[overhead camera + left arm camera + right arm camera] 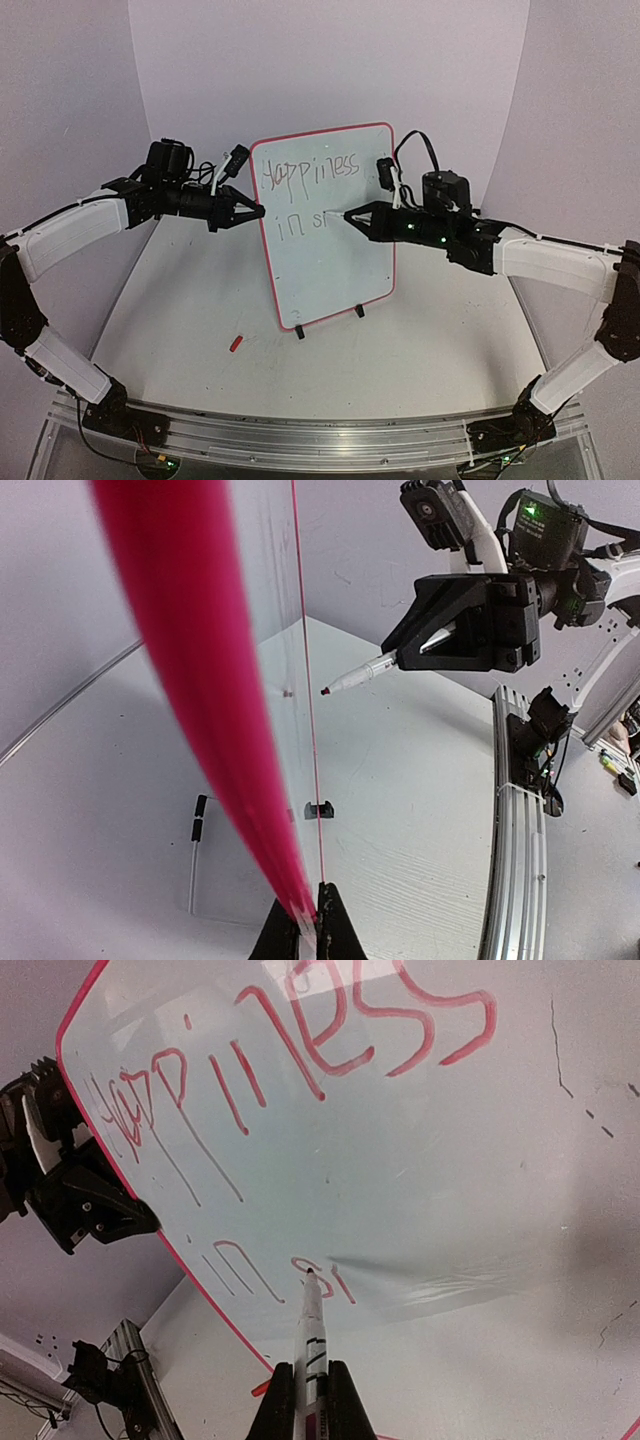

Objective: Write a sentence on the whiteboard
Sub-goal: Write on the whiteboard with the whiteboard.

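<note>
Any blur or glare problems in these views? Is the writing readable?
Left wrist: the board rim is a blurred red smear, too close to focus; the marker beyond it is sharp. Right wrist: the writing is sharp and readable, with pale glare at the board's top. Top external: even light, no strong glare, writing small but legible.
</note>
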You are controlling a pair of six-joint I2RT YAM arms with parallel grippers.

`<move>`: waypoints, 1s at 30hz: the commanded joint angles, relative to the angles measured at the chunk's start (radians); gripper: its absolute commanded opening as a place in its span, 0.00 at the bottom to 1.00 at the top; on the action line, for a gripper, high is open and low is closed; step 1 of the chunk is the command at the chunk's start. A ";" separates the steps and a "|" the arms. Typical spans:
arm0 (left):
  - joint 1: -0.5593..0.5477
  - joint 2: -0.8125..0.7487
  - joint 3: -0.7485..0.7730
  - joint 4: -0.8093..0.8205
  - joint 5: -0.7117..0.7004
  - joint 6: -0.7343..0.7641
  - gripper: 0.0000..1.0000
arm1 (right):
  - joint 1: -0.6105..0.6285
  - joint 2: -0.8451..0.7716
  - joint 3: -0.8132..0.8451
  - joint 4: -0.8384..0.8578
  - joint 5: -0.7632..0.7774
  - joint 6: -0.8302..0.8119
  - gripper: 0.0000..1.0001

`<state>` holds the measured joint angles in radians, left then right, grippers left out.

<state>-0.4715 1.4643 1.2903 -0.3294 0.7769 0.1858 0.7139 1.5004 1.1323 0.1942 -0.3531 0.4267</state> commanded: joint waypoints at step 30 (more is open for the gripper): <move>-0.027 0.027 -0.020 -0.183 -0.033 0.068 0.00 | 0.001 0.033 0.033 0.066 0.077 -0.003 0.00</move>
<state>-0.4725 1.4643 1.2903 -0.3290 0.7753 0.1852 0.7143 1.5280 1.1389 0.2173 -0.3208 0.4271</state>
